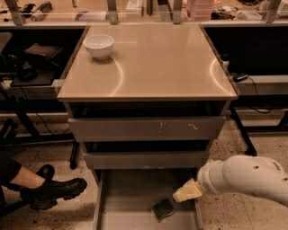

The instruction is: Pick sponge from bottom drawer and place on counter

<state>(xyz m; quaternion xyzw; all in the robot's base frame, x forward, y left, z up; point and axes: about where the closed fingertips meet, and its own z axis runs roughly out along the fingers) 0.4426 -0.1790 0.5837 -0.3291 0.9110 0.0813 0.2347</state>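
The sponge [163, 209] is a small dark green pad with a yellowish underside. It lies flat on the floor of the open bottom drawer [130, 197], near its right wall. My gripper [187, 192], with its cream-yellow padded tip, reaches in from the right on a white arm. It hovers over the drawer's right side, just above and right of the sponge, apart from it. The beige counter [153, 63] tops the cabinet.
A white bowl [99, 46] stands on the counter's far left corner. Two closed grey drawers [146, 128] sit above the open one. A person's black boot [54, 191] rests on the floor at left. A cluttered shelf [135, 9] runs behind.
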